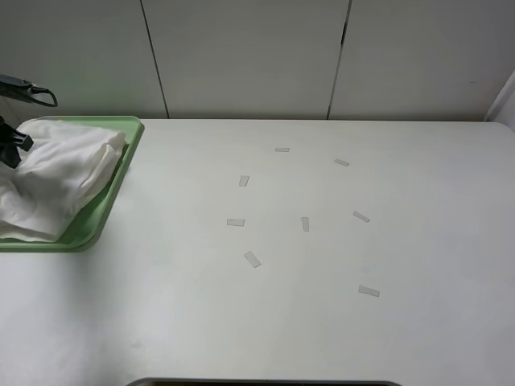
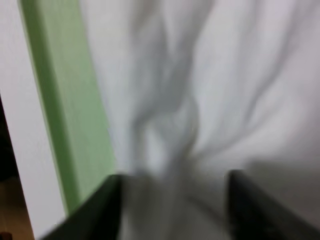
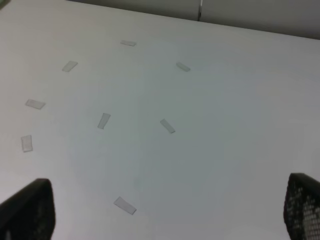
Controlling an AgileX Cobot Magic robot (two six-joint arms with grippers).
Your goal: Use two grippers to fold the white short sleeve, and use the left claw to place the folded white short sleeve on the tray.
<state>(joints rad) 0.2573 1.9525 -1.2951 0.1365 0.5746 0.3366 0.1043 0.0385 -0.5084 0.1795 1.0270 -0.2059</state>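
Exterior high shows our left claw (image 1: 10, 145) at the frame's left edge, directly over the crumpled white thin-fabric T-shirt (image 1: 56, 181) lying in the pale-green plastic tray (image 1: 121, 173), fingers spread around a bunched fold.

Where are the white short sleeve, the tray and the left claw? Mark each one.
white short sleeve (image 1: 60, 173), exterior high view, middle of the bundled fabric.
tray (image 1: 113, 197), exterior high view, right rim.
left claw (image 2: 175, 200), left wrist view, midway between its fingers.

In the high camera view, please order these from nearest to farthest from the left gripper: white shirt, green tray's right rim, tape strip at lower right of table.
1. White shirt, beside the left gripper.
2. Tray's right rim, just past the shirt.
3. Tape strip, far right on the table.
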